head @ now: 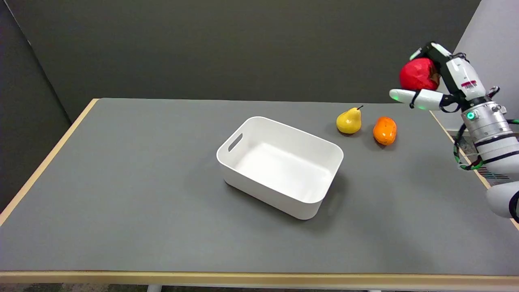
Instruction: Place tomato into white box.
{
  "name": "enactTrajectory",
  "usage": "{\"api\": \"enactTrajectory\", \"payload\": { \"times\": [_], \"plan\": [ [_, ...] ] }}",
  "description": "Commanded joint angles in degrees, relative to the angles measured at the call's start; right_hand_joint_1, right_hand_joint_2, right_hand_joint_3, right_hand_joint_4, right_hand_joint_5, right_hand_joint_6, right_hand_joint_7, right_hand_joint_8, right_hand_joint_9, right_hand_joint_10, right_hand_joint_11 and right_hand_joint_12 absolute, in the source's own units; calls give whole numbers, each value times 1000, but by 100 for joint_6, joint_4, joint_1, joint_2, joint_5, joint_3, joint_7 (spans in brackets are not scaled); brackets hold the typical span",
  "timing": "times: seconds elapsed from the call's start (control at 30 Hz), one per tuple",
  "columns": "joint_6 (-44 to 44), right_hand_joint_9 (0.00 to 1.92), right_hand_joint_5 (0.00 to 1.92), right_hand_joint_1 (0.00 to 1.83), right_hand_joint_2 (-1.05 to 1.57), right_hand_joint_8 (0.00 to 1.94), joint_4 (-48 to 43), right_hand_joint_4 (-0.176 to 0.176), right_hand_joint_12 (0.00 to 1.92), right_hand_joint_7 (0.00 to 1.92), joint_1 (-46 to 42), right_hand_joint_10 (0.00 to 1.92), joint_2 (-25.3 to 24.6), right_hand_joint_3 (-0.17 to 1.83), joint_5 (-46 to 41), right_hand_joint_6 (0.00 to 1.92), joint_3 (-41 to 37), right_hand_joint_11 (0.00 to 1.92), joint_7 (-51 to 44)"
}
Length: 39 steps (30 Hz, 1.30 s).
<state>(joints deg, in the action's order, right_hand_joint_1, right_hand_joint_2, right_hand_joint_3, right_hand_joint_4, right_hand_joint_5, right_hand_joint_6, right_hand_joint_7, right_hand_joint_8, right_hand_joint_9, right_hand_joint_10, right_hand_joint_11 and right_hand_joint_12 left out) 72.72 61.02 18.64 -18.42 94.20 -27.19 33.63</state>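
Note:
A red tomato (417, 74) hangs high in the air at the far right of the head view, above the table's back right corner. My right hand (438, 83) grips it, with the thumb stretched out below it and the other fingers curled over its top. The white box (279, 165) stands near the middle of the grey table, empty, with a slot handle in its left end. The hand and tomato are well to the right of the box and far above it.
A yellow pear (349, 121) and an orange fruit (384, 130) lie on the table between the box and the hand. The table's (121, 182) wooden right edge runs under my right arm (490, 138). A dark wall stands behind.

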Motion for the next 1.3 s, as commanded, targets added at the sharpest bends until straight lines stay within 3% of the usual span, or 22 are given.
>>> {"api": "enactTrajectory", "payload": {
  "times": [0.03,0.3,0.5,0.83,1.3],
  "plan": [
    [-1088,774,568,1334,1100,1353,1864,-135,1921,792,915,1547,113,300,1110,1528,223,832,509],
    [-2427,772,570,1332,1095,1358,1432,-128,1921,788,2851,1547,-1102,315,1335,1536,2092,830,223],
    [-2814,776,575,1333,1093,1350,1355,-128,1921,793,3212,1536,-1640,311,1437,1531,2836,834,209],
    [-3106,774,579,1334,1094,1345,1851,-130,1921,797,2906,1538,-1853,307,1445,1523,2908,827,-849],
    [-3388,762,572,1331,1122,1354,2241,-129,1921,787,2040,1561,-1685,260,1341,1516,2331,811,-1126]
  ]
}}
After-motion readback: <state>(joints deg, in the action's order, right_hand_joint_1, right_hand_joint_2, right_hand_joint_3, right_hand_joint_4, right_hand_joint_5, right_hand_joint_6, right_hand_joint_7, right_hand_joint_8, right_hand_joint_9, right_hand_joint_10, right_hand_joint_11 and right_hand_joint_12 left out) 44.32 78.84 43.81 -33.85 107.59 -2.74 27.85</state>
